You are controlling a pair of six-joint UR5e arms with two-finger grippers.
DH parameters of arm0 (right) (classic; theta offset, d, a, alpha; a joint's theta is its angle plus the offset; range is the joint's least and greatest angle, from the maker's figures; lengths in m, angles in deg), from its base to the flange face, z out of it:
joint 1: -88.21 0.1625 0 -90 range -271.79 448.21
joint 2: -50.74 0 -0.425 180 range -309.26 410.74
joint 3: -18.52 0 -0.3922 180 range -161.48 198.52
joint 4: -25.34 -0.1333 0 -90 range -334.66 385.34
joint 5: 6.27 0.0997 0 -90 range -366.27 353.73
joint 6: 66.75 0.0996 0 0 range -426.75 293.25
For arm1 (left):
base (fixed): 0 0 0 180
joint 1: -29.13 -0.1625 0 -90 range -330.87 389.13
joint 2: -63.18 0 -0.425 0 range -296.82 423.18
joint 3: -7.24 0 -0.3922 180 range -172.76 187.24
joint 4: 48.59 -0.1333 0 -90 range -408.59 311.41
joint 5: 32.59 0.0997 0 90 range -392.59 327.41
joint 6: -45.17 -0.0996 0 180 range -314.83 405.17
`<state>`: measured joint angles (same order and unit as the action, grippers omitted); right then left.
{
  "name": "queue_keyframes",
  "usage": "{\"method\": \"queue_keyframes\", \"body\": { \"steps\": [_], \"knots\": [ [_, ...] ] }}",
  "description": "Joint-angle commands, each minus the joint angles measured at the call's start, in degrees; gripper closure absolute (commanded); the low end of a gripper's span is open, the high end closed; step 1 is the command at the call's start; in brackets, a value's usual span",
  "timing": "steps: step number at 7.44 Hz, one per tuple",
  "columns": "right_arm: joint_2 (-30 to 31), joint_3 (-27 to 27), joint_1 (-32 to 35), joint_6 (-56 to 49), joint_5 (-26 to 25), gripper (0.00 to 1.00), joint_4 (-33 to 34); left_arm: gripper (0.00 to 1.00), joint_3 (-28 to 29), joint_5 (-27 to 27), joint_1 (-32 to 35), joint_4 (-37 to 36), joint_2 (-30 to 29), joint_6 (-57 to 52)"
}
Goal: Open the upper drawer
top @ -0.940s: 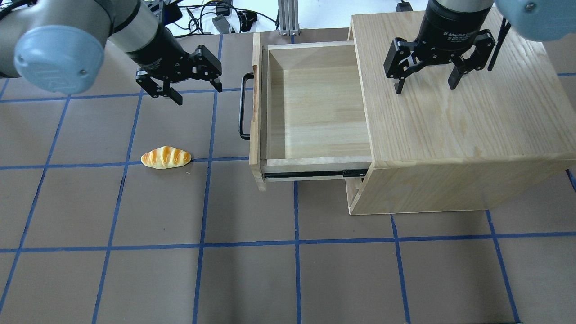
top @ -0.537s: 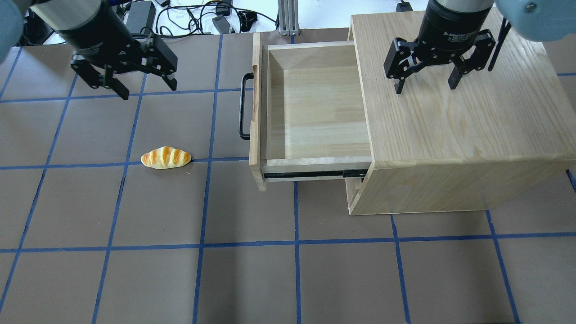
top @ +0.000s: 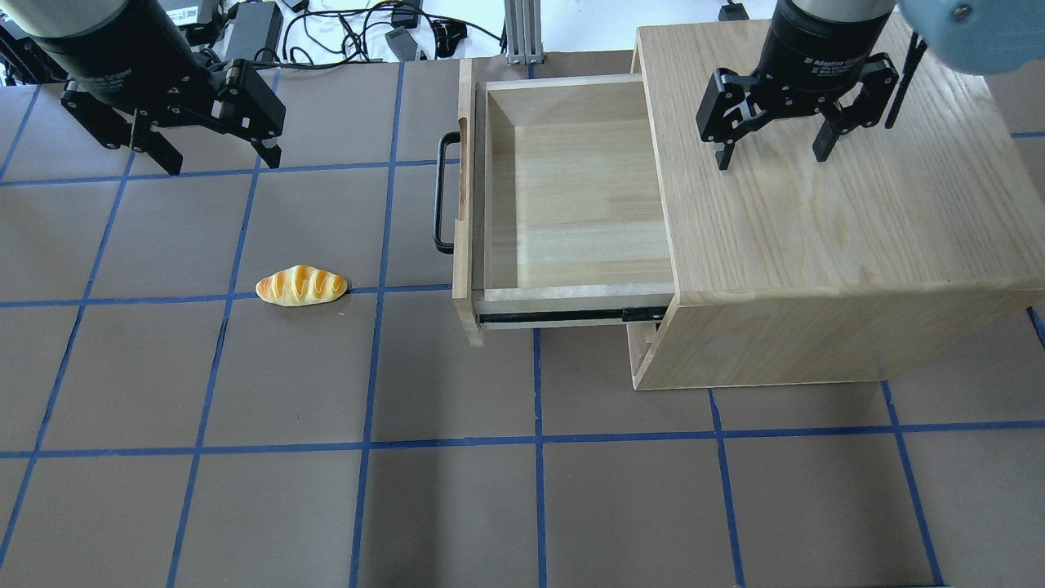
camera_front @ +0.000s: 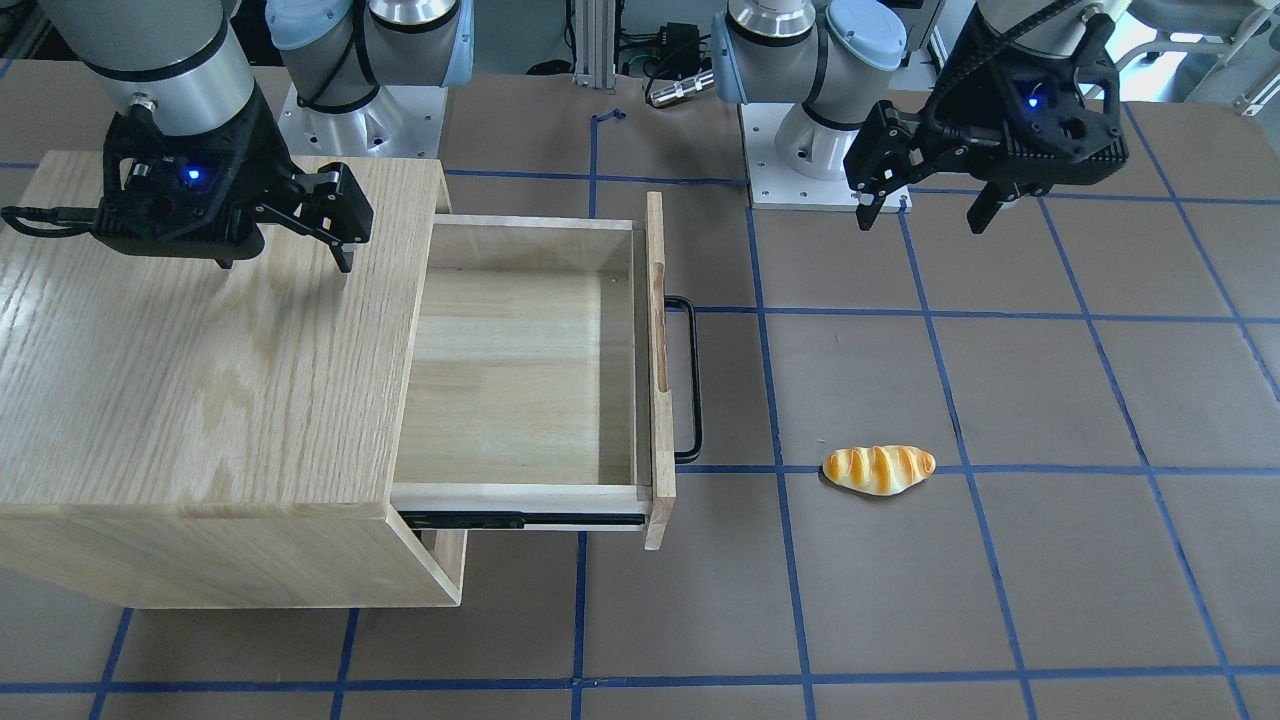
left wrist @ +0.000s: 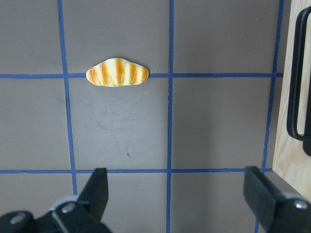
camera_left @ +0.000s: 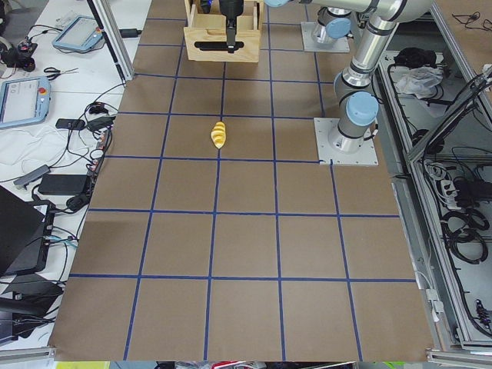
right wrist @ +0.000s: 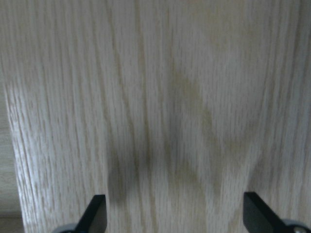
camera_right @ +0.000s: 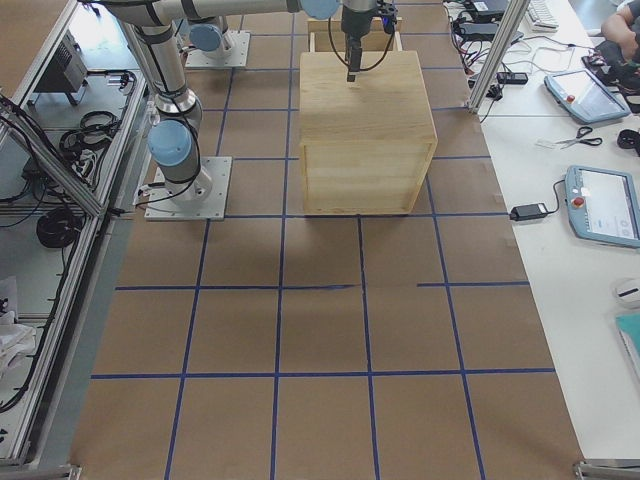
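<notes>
The upper drawer [top: 580, 196] is a shallow light-wood box. It stands pulled far out of the oak cabinet [top: 857, 229] and is empty inside; it also shows in the front view [camera_front: 520, 370]. Its black bar handle [top: 442, 192] faces the table's left half. My left gripper [top: 222, 162] is open and empty, hanging above the mat well left of the handle; the left wrist view [left wrist: 180, 194] has the handle [left wrist: 296, 82] at its right edge. My right gripper [top: 771, 159] is open and empty just above the cabinet top; the right wrist view shows only wood grain.
A toy bread roll [top: 301, 286] lies on the brown mat left of the drawer, also in the left wrist view [left wrist: 117, 72]. Cables and power bricks [top: 392, 33] lie past the table's far edge. The black drawer slide [top: 563, 314] is exposed.
My left gripper has moved left and back, away from the drawer handle, staying open. The drawer, the bread roll and my right gripper have not moved.
</notes>
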<state>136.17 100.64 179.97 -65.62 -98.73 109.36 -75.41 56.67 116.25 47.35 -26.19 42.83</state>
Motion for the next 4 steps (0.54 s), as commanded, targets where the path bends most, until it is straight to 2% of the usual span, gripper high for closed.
{"method": "queue_keyframes", "body": {
  "steps": [1,4],
  "knots": [
    [0.0,0.0,0.0,-0.1,0.0,0.0,0.0,0.0,-1.0,-0.3,0.7,-2.4,-0.4,0.1],
    [0.0,0.0,0.0,0.0,0.0,0.0,0.0,0.0,-0.9,0.2,2.3,-4.7,0.2,-0.2]
  ]
}}
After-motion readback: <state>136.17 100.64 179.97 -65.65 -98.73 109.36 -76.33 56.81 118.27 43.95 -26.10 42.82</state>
